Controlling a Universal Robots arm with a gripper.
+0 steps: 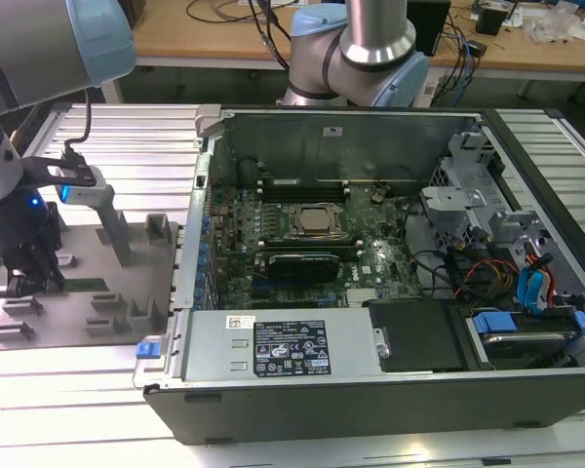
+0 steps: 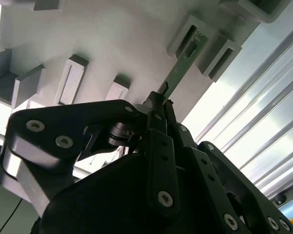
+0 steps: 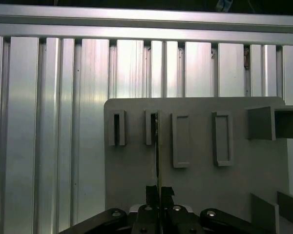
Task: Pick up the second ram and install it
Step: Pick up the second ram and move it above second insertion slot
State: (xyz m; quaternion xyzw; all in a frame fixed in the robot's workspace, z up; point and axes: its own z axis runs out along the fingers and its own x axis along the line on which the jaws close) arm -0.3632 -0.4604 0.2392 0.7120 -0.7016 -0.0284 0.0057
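Slots in the grey holder plate keep the second ram standing on its long edge, so you can take it by its flat faces. The plate lies on the ribbed desk at the exterior view's left, beside the open computer case and well apart from the motherboard. Your hand is over the plate, clenched on one end of the ram. The far end lies between two raised pockets; whether it has lifted clear, you cannot tell. In the first wrist view the stick runs edge-on, straight out from the fingertips, so the grip looks centred.
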